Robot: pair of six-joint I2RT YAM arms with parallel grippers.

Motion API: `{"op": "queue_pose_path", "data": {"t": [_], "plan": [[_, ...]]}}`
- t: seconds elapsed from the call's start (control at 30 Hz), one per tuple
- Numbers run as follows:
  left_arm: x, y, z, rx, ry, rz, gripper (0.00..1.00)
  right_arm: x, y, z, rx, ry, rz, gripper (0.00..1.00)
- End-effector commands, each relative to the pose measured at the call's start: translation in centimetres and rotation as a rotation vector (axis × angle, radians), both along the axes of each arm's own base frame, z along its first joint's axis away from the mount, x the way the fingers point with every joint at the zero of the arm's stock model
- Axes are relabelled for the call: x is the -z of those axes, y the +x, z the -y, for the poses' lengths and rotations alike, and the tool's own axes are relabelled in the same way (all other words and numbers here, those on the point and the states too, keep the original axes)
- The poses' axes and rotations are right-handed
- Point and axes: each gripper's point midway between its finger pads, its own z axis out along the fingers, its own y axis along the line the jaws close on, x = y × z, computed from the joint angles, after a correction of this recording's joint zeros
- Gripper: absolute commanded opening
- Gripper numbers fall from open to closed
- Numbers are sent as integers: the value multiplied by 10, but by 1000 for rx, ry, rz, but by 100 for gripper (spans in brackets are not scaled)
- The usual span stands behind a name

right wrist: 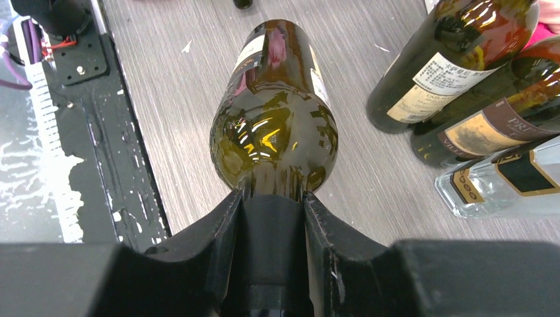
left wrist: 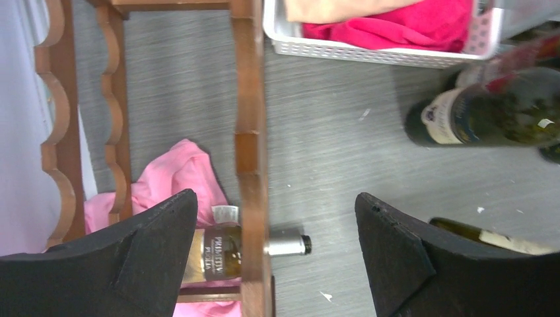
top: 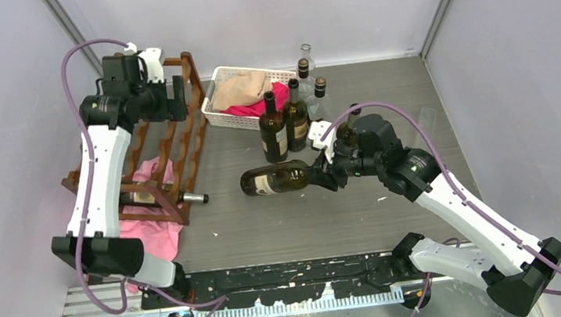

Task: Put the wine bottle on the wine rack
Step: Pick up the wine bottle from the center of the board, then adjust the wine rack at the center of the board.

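Observation:
A dark green wine bottle point(top: 275, 179) lies level near the table's middle, its base pointing left. My right gripper point(top: 326, 176) is shut on its neck; in the right wrist view both fingers point(right wrist: 224, 224) clamp the black capsule below the bottle point(right wrist: 274, 119). The reddish-brown wine rack point(top: 181, 137) stands at the left, with one bottle point(top: 179, 197) resting in a low tier, neck sticking out to the right. My left gripper point(top: 175, 99) hovers open over the rack's far end. In the left wrist view, nothing sits between its fingers point(left wrist: 152, 251), and the rack rail point(left wrist: 249, 132) runs below.
A white basket point(top: 219, 116) of cloths sits to the right of the rack's far end. Several upright bottles point(top: 285, 122) and a clear bottle point(top: 306, 57) stand close behind the held bottle. A pink cloth point(top: 153, 215) lies under the rack. Walls close in on three sides.

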Motion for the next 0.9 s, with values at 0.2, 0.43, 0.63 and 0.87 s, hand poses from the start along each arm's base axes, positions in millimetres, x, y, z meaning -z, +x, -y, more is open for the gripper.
{"op": "queue_pose_path", "data": {"t": [0.2, 0.43, 0.63, 0.87], "plan": [[25, 53, -21, 27, 158, -30, 70, -68, 12, -21, -35, 211, 190, 1], [53, 60, -16, 125, 196, -156, 38, -69, 12, -21, -31, 212, 194, 1], [51, 59, -1, 202, 149, -141, 17, -71, 13, -18, -24, 197, 207, 1], [45, 54, 14, 307, 112, -90, 11, -71, 16, -12, -8, 177, 214, 1]]}}
